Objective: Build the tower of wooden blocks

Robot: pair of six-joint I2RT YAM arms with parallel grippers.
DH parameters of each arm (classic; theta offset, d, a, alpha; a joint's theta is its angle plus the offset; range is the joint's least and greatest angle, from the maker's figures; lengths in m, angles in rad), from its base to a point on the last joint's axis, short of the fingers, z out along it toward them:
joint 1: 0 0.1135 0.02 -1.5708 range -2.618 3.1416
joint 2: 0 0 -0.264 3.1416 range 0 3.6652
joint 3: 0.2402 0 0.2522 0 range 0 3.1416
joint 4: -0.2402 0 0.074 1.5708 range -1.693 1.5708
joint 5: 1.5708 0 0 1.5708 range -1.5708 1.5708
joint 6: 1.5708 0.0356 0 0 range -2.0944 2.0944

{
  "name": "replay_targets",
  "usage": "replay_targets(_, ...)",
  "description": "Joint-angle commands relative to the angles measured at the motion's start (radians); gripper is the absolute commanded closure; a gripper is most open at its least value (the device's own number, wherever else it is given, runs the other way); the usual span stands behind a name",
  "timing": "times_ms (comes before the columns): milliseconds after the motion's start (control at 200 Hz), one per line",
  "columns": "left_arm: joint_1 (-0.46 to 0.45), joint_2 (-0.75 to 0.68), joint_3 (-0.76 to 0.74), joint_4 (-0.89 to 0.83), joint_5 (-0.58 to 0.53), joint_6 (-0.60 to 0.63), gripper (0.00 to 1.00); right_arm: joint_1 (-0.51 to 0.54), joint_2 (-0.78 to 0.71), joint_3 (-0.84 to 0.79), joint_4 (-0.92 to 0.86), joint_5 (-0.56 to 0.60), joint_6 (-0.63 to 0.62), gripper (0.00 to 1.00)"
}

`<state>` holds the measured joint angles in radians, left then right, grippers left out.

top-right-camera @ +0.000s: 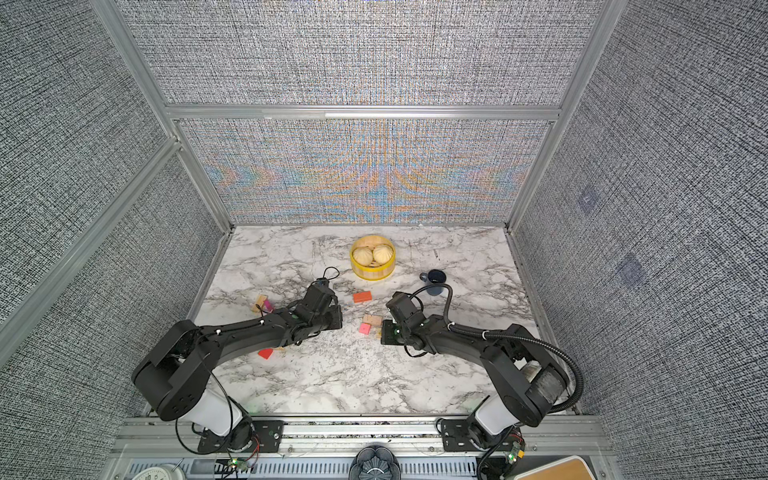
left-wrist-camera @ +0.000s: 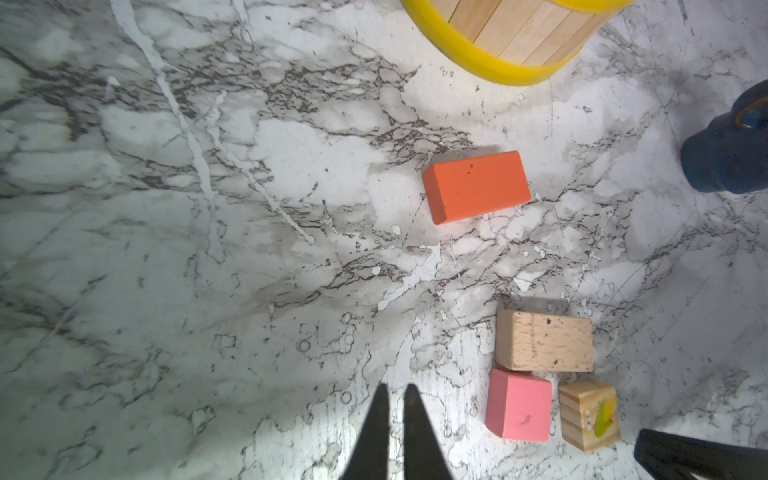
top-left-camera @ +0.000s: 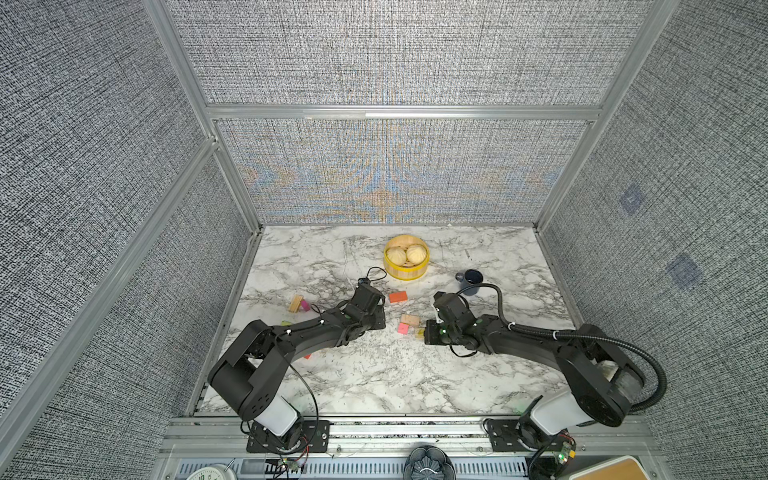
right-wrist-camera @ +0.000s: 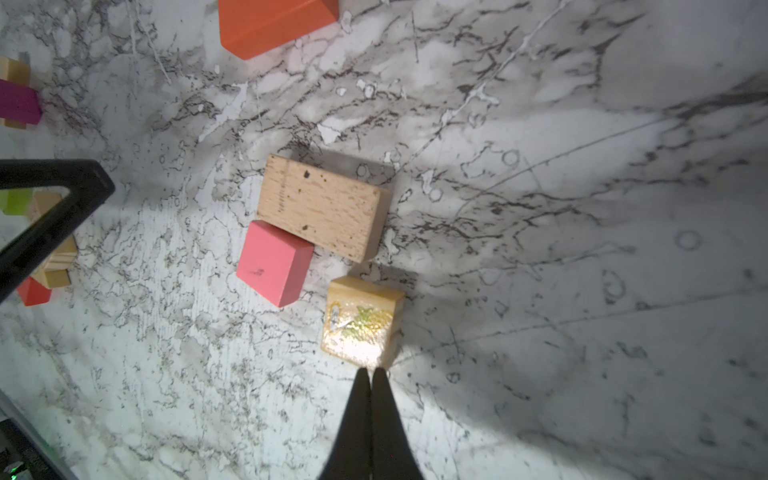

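Steamer basket: your round yellow-rimmed steamer basket (top-left-camera: 405,272) sits near the middle of the counter's (top-left-camera: 374,374) far edge. It holds two pale buns (top-left-camera: 397,255) side by side.
Mug: the dark blue mug (top-left-camera: 471,280) stands upright between the basket and the right edge. Its inside is too dark for you to read.
Orange block: the orange block (left-wrist-camera: 476,187) lies flat at mid-counter, just in front of the basket and apart from the rest. Its long axis runs roughly along the far edge, slightly skewed.
Tan slab: the tan slab (right-wrist-camera: 322,208) lies flat, nearer the front edge than the orange block. Its long axis is also roughly parallel to the far edge.
Pink cube: the pink cube (right-wrist-camera: 274,262) sits up against the slab's front long side.
Printed cube: the printed cube (right-wrist-camera: 361,320), tan with a green picture facing up, is just beside both.
Left-edge group: you see a tan block (top-left-camera: 296,303) and a magenta block (top-left-camera: 305,306) together near the left edge.
Under the left arm: a red block (top-right-camera: 265,353) and a lime-green piece (top-left-camera: 286,323) peek out.
Left end effector: the left end effector (left-wrist-camera: 397,390) is closed and empty over bare counter beside the pink cube.
Right end effector: the right end effector (right-wrist-camera: 372,374) is closed and empty, tips at the printed cube's edge. You cannot tell if they touch.
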<state>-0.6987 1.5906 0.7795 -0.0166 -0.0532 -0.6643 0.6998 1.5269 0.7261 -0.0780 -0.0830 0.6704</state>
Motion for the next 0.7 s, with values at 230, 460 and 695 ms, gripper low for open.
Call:
replay_targets(230,-0.014,0.092,0.051,0.039,0.055,-0.007,1.0,-0.019,0.037,0.012,-0.017,-0.006,-0.029,1.0)
replay_targets(460,-0.038,0.145,0.079,0.056,0.074,-0.021,1.0,-0.036,0.047,0.011,-0.017,-0.025,-0.04,1.0)
replay_targets(695,-0.06,0.157,0.081,0.064,0.072,-0.034,1.0,-0.036,0.082,0.022,0.026,-0.073,-0.035,1.0)
